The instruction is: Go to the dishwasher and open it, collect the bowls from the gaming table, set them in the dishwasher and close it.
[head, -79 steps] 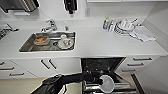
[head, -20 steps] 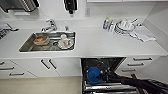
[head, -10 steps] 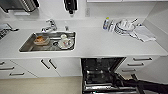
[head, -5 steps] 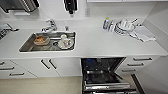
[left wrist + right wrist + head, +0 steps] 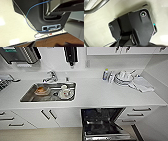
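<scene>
The dishwasher (image 5: pixel 100 122) stands open under the white counter, right of the sink. Its door is folded down toward me and a dark rack (image 5: pixel 105 129) shows inside. I cannot make out any bowls in the dark interior. The gaming table is out of view. In the left wrist view I see the robot's dark base with a blue cable (image 5: pixel 28 16) over cream floor. The right wrist view looks at a dark robot part (image 5: pixel 134 28) above the same pale floor.
The steel sink (image 5: pixel 27 97) holds an orange-brown dish (image 5: pixel 41 90) and a white cup on a plate (image 5: pixel 65 92). White plates (image 5: pixel 123 78) and a cloth (image 5: pixel 142 84) lie at the counter's back right. White drawers (image 5: pixel 140 112) flank the open door.
The dark arm and the white bowl seen at the dishwasher's rack two seconds ago have left the head view. The door has stayed down over the last second.
</scene>
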Controlling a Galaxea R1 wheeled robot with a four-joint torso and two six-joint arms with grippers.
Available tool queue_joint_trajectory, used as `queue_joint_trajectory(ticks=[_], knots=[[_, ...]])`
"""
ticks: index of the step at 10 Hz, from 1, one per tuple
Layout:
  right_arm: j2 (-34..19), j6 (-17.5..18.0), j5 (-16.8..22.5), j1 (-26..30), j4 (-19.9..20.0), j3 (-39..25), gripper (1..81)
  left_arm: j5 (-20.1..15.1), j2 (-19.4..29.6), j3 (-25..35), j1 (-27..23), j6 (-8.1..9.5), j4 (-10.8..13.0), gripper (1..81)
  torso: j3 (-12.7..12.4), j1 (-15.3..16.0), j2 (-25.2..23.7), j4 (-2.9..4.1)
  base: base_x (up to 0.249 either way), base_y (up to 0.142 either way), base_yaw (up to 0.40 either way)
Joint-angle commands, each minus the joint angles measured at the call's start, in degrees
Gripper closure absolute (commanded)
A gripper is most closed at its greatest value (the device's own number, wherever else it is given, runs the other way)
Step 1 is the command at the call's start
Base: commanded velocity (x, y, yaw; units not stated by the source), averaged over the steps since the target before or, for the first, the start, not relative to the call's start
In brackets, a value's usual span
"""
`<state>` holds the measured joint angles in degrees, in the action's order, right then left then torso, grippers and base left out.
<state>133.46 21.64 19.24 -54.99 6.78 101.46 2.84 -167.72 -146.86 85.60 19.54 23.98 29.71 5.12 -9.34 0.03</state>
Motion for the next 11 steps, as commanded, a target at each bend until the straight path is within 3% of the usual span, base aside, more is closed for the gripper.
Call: queue_joint_trajectory(ticks=[1,5,6,8,10,11], knots=[[2.89,-0.72,3.26,-0.87,-0.27,5.66,1.0,-4.07,0.36,0.17,1.11,-0.21,-0.25,1.0,0.0,3.54,-5.53,0.0,0.0,0.0,0.0],[10.53,0.07,2.49,-3.33,1.04,15.41,1.0,-4.07,0.36,0.17,1.11,-0.29,-0.25,1.0,0.0,8.89,-14.17,0.0,0.0,0.0,0.0],[11.32,0.68,-0.13,-3.16,4.15,16.3,1.0,-3.99,0.36,0.17,1.11,-0.29,-0.25,1.0,-0.02,10.21,-16.27,0.0,0.0,0.0,0.0],[12.12,1.13,-2.36,-1.58,15.81,18.85,1.0,-4.07,0.45,0.08,1.19,-0.29,-0.25,1.0,-0.05,12.92,-20.62,0.0,0.0,0.0,0.0],[13.43,1.21,-2.36,0.01,31.37,24.1,1.0,-3.98,0.71,0.08,1.11,-0.29,-0.42,1.0,-0.07,15.58,-24.9,0.0,0.0,0.0,0.0],[13.96,1.13,-2.36,0.53,36.02,25.88,1.0,-4.07,0.71,0.08,1.11,-0.29,-0.51,1.0,-0.07,16.81,-26.89,0.0,0.0,0.0,0.0]])
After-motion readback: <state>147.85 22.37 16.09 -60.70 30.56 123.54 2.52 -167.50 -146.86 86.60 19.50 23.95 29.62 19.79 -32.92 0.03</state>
